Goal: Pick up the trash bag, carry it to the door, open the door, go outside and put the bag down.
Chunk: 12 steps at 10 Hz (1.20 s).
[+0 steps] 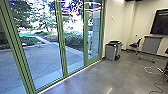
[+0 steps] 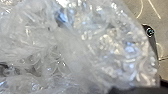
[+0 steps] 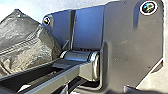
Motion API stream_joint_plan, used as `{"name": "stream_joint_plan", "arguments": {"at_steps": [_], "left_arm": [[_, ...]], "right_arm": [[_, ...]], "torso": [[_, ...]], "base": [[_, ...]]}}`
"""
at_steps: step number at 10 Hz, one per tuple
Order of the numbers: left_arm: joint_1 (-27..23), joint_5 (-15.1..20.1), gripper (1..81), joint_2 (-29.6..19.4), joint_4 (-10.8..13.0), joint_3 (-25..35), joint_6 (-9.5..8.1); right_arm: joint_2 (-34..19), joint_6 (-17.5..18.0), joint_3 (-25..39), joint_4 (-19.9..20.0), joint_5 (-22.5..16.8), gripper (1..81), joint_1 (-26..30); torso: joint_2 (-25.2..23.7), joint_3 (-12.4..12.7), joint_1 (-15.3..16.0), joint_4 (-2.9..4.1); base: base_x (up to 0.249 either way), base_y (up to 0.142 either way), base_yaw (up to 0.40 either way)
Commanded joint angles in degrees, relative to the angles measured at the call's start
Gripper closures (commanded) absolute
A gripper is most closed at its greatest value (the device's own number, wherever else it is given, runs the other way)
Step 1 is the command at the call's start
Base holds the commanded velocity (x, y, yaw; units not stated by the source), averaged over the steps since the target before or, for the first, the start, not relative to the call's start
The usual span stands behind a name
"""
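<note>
Clear crinkled plastic of a bag (image 2: 75,47) lies close to the camera in the left wrist view, over much of the robot's dark plate. In the right wrist view, dark wrinkled plastic (image 3: 27,42) shows beside the jointed bar. How either gripper's fingers stand cannot be made out. In the head view, a green-framed glass door (image 1: 93,32) stands shut at the right end of the glass wall, near the bins.
Two bins (image 1: 111,51) stand against the wall just right of the glass. Farther right are a chair (image 1: 135,45), a wheeled grey stand (image 1: 150,46) and cables (image 1: 153,68) on the floor. Paved ground (image 1: 45,61) lies beyond the glass.
</note>
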Motion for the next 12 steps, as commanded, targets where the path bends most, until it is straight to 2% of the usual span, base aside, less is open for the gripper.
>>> {"name": "stream_joint_plan", "arguments": {"at_steps": [1,12], "left_arm": [[-3.75,3.26,81.1,-0.21,0.23,0.03,0.42],[-3.75,3.26,81.1,-0.21,0.23,0.03,0.42]], "right_arm": [[-0.08,-0.21,0.34,-0.01,-3.83,1.0,3.86],[0.00,-0.21,0.25,-0.01,-3.83,1.0,3.77]], "torso": [[0.00,0.00,0.00,0.00],[0.00,0.00,0.00,0.00]], "base": [[0.170,-0.075,0.000],[0.170,-0.075,0.000]]}}
